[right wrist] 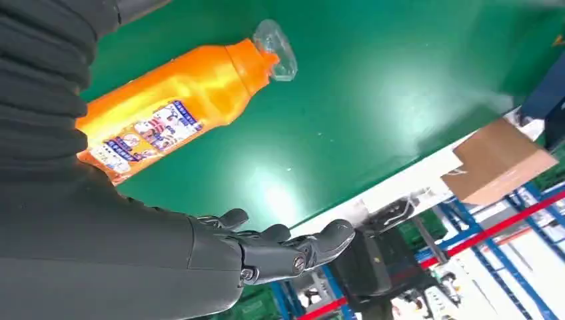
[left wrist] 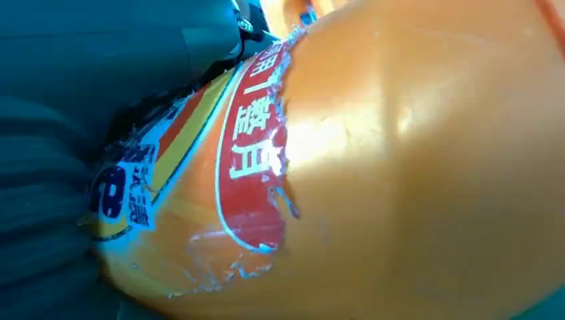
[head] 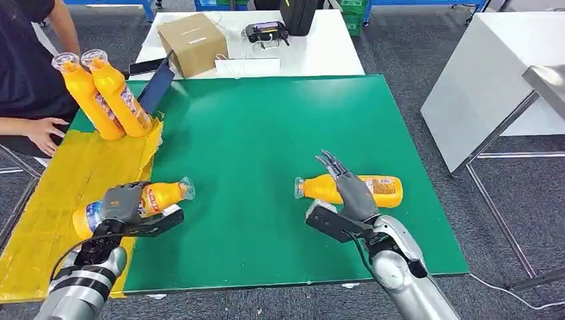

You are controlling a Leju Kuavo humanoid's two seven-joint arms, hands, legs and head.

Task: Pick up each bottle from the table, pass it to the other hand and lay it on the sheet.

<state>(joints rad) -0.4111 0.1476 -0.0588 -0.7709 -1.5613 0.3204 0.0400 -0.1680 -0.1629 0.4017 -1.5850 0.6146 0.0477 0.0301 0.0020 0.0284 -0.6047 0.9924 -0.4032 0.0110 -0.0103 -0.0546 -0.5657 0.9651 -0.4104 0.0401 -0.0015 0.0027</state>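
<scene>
My left hand (head: 123, 207) grips an orange bottle (head: 156, 198) lying across the edge of the yellow sheet (head: 60, 220), its clear cap pointing right over the green mat; up close its torn red label (left wrist: 256, 147) shows against the hand. A second orange bottle (head: 373, 189) (right wrist: 173, 110) lies on its side on the green mat (head: 266, 153), cap to the left. My right hand (head: 350, 190) hovers open just over and in front of it, fingers (right wrist: 293, 250) spread, not touching. Two more orange bottles (head: 106, 97) stand at the sheet's far end.
A person sits at the left, a hand (head: 41, 133) resting beside the sheet. A cardboard box (head: 193, 43), a dark tablet (head: 156, 83) and a small device (head: 265, 31) sit on the white table behind. A grey table (head: 493, 80) stands at the right.
</scene>
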